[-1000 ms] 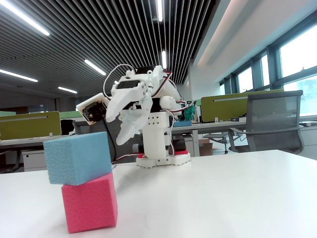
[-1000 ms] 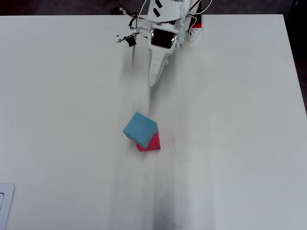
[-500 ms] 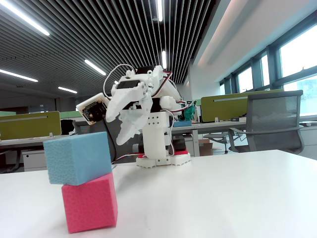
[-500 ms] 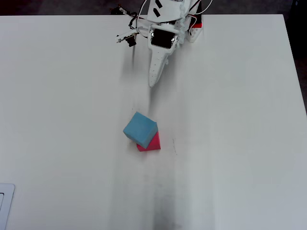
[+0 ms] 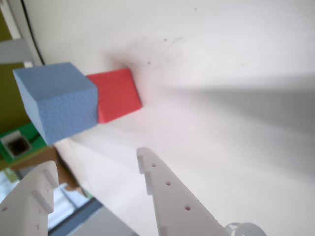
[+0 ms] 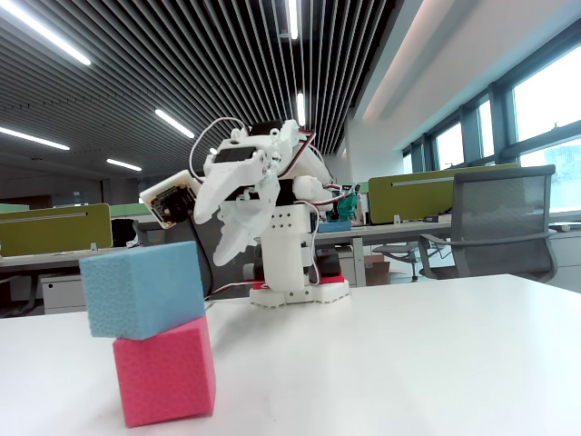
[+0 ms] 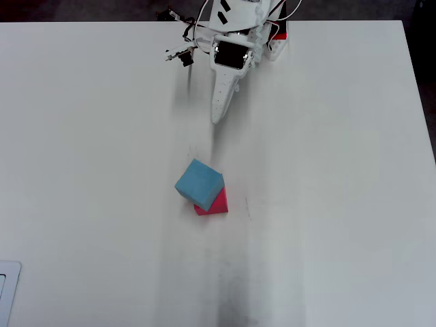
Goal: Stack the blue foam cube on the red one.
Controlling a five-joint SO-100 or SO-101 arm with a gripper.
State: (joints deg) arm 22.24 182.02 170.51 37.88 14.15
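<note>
The blue foam cube (image 6: 143,288) rests on top of the red one (image 6: 165,372), shifted to the left and overhanging it in the fixed view. In the overhead view the blue cube (image 7: 198,181) covers most of the red cube (image 7: 216,204), turned relative to it. The wrist view shows the blue cube (image 5: 59,101) in front of the red cube (image 5: 118,93). My gripper (image 5: 96,172) is open and empty, pulled back from the stack. It hangs near the arm's base in the fixed view (image 6: 231,250) and the overhead view (image 7: 218,117).
The arm's base (image 7: 252,20) stands at the table's far edge. A white flat object (image 7: 7,286) lies at the table's lower left corner in the overhead view. An office chair (image 6: 504,218) and desks stand behind the white table (image 6: 408,363).
</note>
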